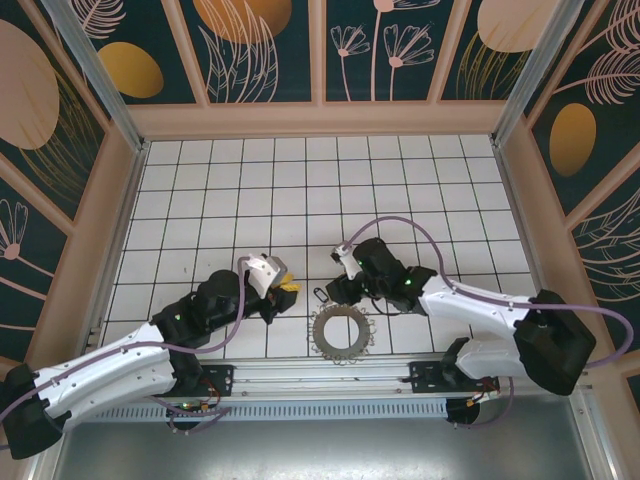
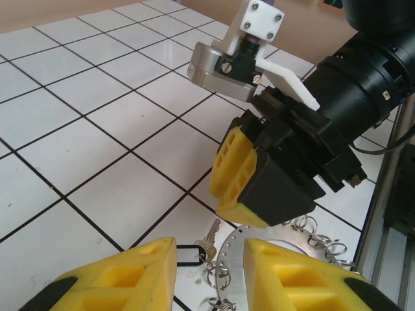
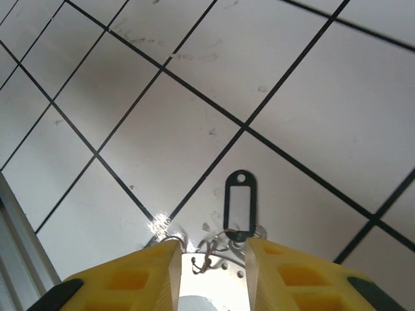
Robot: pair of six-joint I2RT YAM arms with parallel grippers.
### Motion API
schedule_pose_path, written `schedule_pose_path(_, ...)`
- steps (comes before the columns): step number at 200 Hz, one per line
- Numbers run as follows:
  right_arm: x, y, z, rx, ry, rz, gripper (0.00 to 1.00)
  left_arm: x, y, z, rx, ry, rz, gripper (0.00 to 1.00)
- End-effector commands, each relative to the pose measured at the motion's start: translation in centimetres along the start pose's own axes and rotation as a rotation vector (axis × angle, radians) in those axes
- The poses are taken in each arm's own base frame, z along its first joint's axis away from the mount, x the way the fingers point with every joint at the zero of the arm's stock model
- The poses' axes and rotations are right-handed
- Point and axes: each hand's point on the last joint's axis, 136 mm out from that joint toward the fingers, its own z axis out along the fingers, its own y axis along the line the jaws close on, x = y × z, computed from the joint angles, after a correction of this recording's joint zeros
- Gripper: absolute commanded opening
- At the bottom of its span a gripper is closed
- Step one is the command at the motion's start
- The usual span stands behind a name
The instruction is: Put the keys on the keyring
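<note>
The keys [image 1: 319, 293] (really one small key on a black tag) lie flat on the tiled surface [image 1: 220, 190], just off the keyring [image 1: 338, 331] at its 11 o'clock in the top view. From the right wrist, the tag's key end sits right up against the ring's little loops. I honestly can't tell if it's hooked on, so I'd call this unfinished, with the threading left to do. The left end effector [image 1: 290, 290] is at the keys' 9 o'clock, fingers partly apart, holding nothing. The right end effector [image 3: 211, 253] hangs at their 3 o'clock over the ring's far rim, fingers also partly apart, nothing visibly clamped.
</note>
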Motion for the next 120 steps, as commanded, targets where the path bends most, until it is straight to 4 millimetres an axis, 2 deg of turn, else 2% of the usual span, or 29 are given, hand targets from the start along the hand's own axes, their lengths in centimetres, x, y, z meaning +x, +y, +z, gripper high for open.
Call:
schedule_pose_path(1, -0.5, 1.2, 0.8, -0.056, 0.051, 0.047, 0.30, -1.0, 0.4, -0.2, -0.024, -0.070, -0.047, 0.32)
schedule_pose_path(47, 1.1, 1.3, 2.3, -0.028, 0.178, 0.094, 0.28, -0.5, 1.1, -1.1, -0.051, -0.117, -0.037, 0.32)
schedule_pose_path(76, 2.5, 1.2, 3.3, 0.006, 0.257, 0.112, 0.26, -0.5, 1.1, -1.5, -0.043, -0.141, -0.033, 0.32)
schedule_pose_path(120, 3.5, 0.9, 4.1, 0.048, 0.311, 0.127, 0.24, -0.5, 0.9, -1.6, -0.035, -0.150, -0.028, 0.33)
